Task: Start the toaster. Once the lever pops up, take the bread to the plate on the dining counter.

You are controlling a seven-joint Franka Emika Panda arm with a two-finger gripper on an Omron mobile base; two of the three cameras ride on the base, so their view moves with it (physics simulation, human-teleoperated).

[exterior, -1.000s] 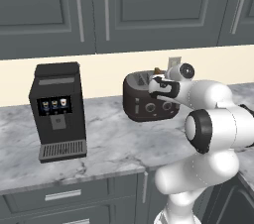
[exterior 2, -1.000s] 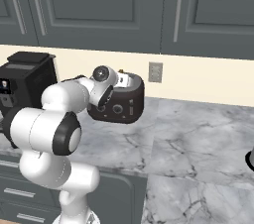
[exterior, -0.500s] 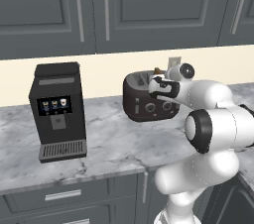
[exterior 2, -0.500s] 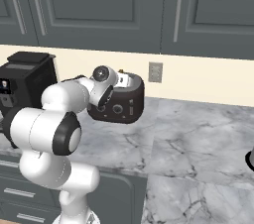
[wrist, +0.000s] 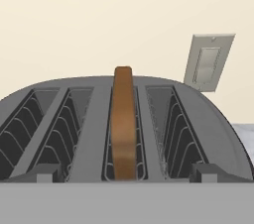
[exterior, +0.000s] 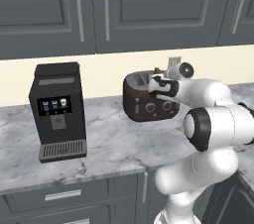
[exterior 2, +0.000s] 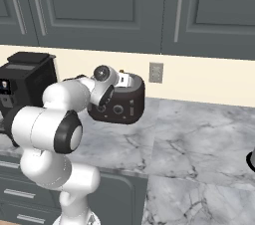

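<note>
The arm has shifted slightly since a second ago: arm and tool are still over the toaster. Nearest the base, the marble worktop runs left to right, with the black coffee machine standing well left of the toaster. Jaws are spread wide, grasping nothing. Bread stands upright on edge in the toaster's middle slot, its top poking above the rim. Behind, a wall outlet sits on the cream backsplash.
</note>
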